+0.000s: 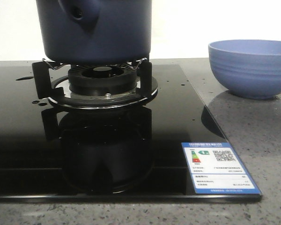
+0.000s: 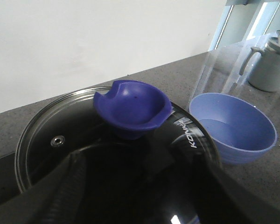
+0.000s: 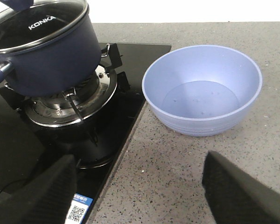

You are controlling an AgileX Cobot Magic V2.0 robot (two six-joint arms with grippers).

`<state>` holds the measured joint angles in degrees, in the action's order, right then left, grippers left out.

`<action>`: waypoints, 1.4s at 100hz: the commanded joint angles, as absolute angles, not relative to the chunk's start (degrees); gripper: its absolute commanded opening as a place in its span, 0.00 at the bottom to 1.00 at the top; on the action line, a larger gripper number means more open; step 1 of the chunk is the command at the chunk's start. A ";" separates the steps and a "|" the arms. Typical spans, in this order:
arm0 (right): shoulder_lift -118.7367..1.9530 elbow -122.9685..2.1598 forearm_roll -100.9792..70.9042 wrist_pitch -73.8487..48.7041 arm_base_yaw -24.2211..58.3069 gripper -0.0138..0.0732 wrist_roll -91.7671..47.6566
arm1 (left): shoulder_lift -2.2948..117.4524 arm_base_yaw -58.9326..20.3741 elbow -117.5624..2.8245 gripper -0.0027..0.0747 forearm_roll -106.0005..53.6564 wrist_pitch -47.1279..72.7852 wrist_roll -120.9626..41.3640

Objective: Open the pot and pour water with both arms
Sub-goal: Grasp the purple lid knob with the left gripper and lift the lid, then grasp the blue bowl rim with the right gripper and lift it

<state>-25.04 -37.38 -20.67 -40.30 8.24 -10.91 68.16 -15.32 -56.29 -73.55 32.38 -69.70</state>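
Left wrist view shows the left gripper (image 2: 142, 186) hanging above the glass lid (image 2: 84, 135), its two dark fingers (image 2: 60, 196) spread wide apart, with the purple cup-shaped lid knob (image 2: 133, 109) sitting ahead of the gap and roughly centred between them; nothing is held, and I cannot tell whether the fingertips touch the glass. That lid is on the pot (image 1: 98, 30), which rests on the prongs of the gas burner (image 1: 103, 84) set in the black glass hob (image 1: 18, 140), so the opening step is the one in hand and looks unfinished: the lid is not yet off. Right wrist view has the right gripper (image 3: 140, 186) also with its jaws standing well apart and empty, poised over the speckled countertop (image 3: 177, 158); the pot lies off beyond one finger, the light blue bowl (image 3: 203, 88) ahead of the other, just beside the hob edge. The bowl appears to have a little water in its bottom, though that is hard to be sure of. As I judge it, the left gripper needs to advance and drop until the knob sits squarely between the fingers, then close on it and lift straight up. The right arm would then need to reach the bowl for pouring into the pot.
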 commanded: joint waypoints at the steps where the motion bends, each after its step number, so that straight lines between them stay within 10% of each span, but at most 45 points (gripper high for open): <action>1: -25.82 -39.38 -20.96 -36.70 8.36 0.75 -11.57 | 69.51 -15.72 -60.02 0.61 -76.00 33.71 -70.72; 30: -25.82 -39.38 -20.96 -36.81 8.36 0.75 -11.57 | 74.64 -15.72 -63.95 0.75 -76.00 34.73 -72.14; 98: -25.82 -39.38 -20.96 -36.81 8.36 0.75 -11.57 | 82.23 -19.74 -69.08 0.75 -76.24 32.57 -78.82; 140: -25.82 -39.38 -20.96 -37.00 8.36 0.75 -11.57 | 82.60 -20.02 -69.08 0.54 -76.24 32.15 -79.71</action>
